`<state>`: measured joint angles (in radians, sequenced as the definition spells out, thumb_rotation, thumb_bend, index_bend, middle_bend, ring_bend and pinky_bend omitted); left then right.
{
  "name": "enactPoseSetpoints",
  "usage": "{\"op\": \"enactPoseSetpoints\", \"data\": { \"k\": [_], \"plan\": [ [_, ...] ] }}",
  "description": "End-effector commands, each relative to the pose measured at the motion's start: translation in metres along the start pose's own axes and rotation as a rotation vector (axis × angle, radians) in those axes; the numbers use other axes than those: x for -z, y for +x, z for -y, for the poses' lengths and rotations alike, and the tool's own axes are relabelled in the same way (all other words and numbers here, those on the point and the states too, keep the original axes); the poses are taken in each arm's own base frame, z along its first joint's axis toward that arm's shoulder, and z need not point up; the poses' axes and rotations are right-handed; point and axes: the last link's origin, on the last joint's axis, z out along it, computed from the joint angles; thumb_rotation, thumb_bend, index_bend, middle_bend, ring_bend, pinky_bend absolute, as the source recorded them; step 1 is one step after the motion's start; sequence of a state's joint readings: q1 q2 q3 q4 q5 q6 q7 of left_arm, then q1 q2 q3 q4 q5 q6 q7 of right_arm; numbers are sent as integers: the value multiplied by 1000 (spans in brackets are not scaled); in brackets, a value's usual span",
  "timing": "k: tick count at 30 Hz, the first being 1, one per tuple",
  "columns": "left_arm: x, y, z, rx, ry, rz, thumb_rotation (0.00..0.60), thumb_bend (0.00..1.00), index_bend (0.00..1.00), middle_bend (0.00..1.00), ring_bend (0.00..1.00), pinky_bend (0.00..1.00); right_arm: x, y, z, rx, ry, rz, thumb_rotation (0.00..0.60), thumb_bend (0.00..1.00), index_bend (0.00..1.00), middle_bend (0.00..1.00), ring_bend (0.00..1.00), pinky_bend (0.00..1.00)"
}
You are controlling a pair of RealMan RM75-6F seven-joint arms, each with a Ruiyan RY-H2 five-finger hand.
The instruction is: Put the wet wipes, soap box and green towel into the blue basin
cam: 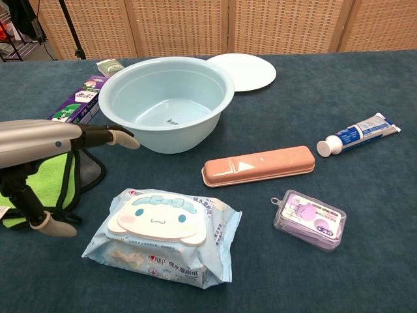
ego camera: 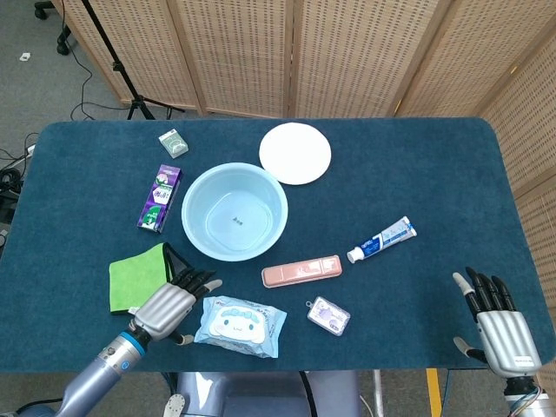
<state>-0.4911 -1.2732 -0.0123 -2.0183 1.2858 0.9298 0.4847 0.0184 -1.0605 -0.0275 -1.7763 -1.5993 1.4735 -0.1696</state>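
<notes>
**Left robot hand approaching the wet wipes; basin empty**

The left robot hand (ego camera: 172, 304) is hovering with fingers spread wide and holding nothing, just beside the left end of the wet wipes (ego camera: 241, 325), between that pack and the green towel (ego camera: 136, 276). In the chest view its thumb is hanging low near the bench (ego camera: 417, 174) while its other fingers are reaching out above the towel's dark edge. The right robot hand (ego camera: 495, 321) is waiting at the near right corner, fingers apart and empty, well apart from everything. The blue basin (ego camera: 234, 211) is sitting empty in the middle of the bench. The pink soap box (ego camera: 301, 271) is lying just in front of the basin, the wipes nearer still, the towel to the left; none is in the basin yet.

Likely hazards, as judgement: the wipes pack is soft and slack, so a grasp at one end may let it sag or slip; a low sweep may drag the towel; and a careless lift toward the basin may knock its rim or nudge the soap box.
</notes>
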Motion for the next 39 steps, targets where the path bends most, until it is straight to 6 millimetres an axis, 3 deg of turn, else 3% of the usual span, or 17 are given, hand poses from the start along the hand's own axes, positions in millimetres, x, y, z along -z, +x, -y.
{"op": "enactPoseSetpoints", "data": {
  "k": [1,19,31,39],
  "plan": [
    [-2,-2,-5,1,-13,11,600,67,0,0,0,0,0,0,0,0,-1,1,600,156,0,0,0,0],
    [-28,-18,-33,0,-30,83,600,55,0,0,0,0,-1,2,-2,-10,-5,-9,600,156,0,0,0,0],
    [-58,-32,-53,19,-23,122,600,55,0,0,0,0,-1,4,-4,-18,-12,-17,600,156,0,0,0,0],
    [-64,-39,-62,23,-14,142,600,58,0,0,0,0,-1,6,-5,-24,-15,-23,600,156,0,0,0,0]
  ]
}}
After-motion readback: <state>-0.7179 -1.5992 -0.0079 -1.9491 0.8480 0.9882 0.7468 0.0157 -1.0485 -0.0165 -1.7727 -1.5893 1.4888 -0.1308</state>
